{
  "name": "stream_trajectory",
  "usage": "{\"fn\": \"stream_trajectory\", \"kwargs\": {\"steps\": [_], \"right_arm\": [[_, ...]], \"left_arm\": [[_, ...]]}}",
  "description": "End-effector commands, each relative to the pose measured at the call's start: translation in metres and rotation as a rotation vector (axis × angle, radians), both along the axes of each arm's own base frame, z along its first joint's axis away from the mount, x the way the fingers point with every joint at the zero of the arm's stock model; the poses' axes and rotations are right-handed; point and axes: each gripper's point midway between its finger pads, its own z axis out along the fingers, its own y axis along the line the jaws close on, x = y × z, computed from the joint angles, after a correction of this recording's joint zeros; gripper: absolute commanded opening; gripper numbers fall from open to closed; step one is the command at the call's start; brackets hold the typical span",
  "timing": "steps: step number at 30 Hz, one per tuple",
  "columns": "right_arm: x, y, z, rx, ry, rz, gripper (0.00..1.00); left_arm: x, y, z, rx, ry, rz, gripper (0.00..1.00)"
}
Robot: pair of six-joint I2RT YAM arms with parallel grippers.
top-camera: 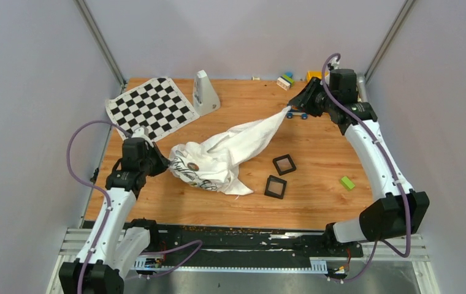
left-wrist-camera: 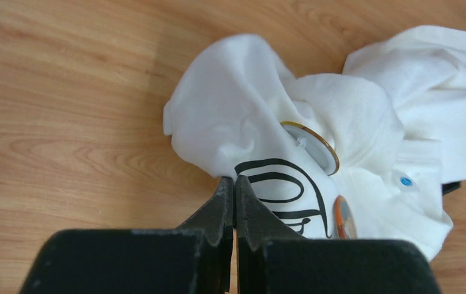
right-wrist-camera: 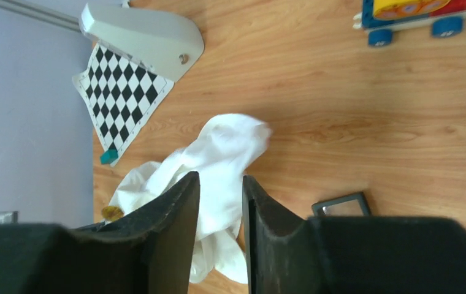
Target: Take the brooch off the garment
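Note:
A white garment (top-camera: pixel 230 150) with black script print lies crumpled mid-table, one long end stretched toward the far right. A round gold-rimmed brooch (left-wrist-camera: pixel 317 147) is pinned on it, and a second round orange-edged badge (left-wrist-camera: pixel 343 217) sits lower. My left gripper (left-wrist-camera: pixel 235 179) is shut on the garment's (left-wrist-camera: pixel 243 116) near-left edge, and it shows in the top view (top-camera: pixel 164 163) too. My right gripper (top-camera: pixel 293 109) is at the garment's far tip. In its wrist view (right-wrist-camera: pixel 219 177) its jaws stand apart, and the cloth (right-wrist-camera: pixel 224 147) shows beyond the gap, not pinched.
A checkerboard mat (top-camera: pixel 151 107) and a white wedge-shaped object (top-camera: pixel 206 92) are at the back left. A toy car (top-camera: pixel 297 114) stands under the right gripper. Two black square frames (top-camera: pixel 284 164) (top-camera: pixel 275 187) and a green block (top-camera: pixel 347 182) lie to the right.

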Motion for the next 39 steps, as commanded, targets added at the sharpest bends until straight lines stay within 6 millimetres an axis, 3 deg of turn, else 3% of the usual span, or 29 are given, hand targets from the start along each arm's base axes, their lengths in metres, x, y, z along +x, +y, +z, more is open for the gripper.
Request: {"fn": "stream_trajectory", "kwargs": {"steps": [1, 4, 5, 6, 8, 10, 15, 18, 22, 26, 30, 32, 36, 39], "right_arm": [[-0.011, 0.036, -0.016, 0.016, -0.009, 0.144, 0.44], [-0.025, 0.062, -0.046, -0.06, 0.0, 0.192, 0.6], [-0.031, 0.072, -0.051, -0.08, -0.009, 0.214, 0.65], [-0.037, 0.083, -0.056, -0.092, -0.018, 0.245, 0.67], [-0.053, 0.111, -0.063, -0.081, -0.037, 0.326, 0.68], [-0.067, 0.136, -0.069, -0.05, -0.051, 0.413, 0.68], [-0.099, 0.203, -0.095, -0.039, -0.016, 0.61, 0.69], [-0.111, 0.232, -0.112, -0.032, 0.029, 0.683, 0.73], [-0.121, 0.253, -0.135, -0.051, 0.078, 0.704, 0.74], [-0.125, 0.259, -0.154, -0.056, 0.129, 0.706, 0.71], [-0.133, 0.262, -0.163, -0.041, 0.149, 0.723, 0.66], [-0.136, 0.264, -0.165, -0.025, 0.155, 0.743, 0.59], [-0.141, 0.267, -0.161, -0.006, 0.15, 0.772, 0.24], [-0.141, 0.258, -0.151, -0.017, 0.116, 0.739, 0.02]], "left_arm": [[0.011, 0.0, -0.018, -0.013, -0.013, 0.006, 0.03], [0.008, 0.005, -0.02, 0.021, 0.004, 0.016, 0.16], [0.007, 0.006, -0.02, 0.023, 0.007, 0.019, 0.32], [0.005, 0.005, -0.016, 0.012, -0.003, 0.018, 0.48], [0.0, 0.004, -0.012, 0.002, -0.005, 0.024, 0.61], [-0.005, 0.003, -0.004, -0.009, -0.007, 0.03, 0.66], [-0.017, -0.005, 0.024, -0.074, -0.036, 0.032, 0.68], [-0.02, -0.015, 0.028, -0.097, -0.041, -0.002, 0.68], [-0.016, -0.032, 0.016, -0.101, -0.012, -0.067, 0.69], [-0.009, -0.043, 0.005, -0.123, 0.007, -0.122, 0.67], [-0.007, -0.036, 0.0, -0.08, 0.008, -0.107, 0.67], [-0.007, -0.033, -0.004, -0.065, 0.012, -0.091, 0.67], [-0.007, -0.028, -0.016, -0.064, 0.028, -0.05, 0.67], [-0.008, -0.029, -0.023, -0.073, 0.034, -0.043, 0.66]]}}
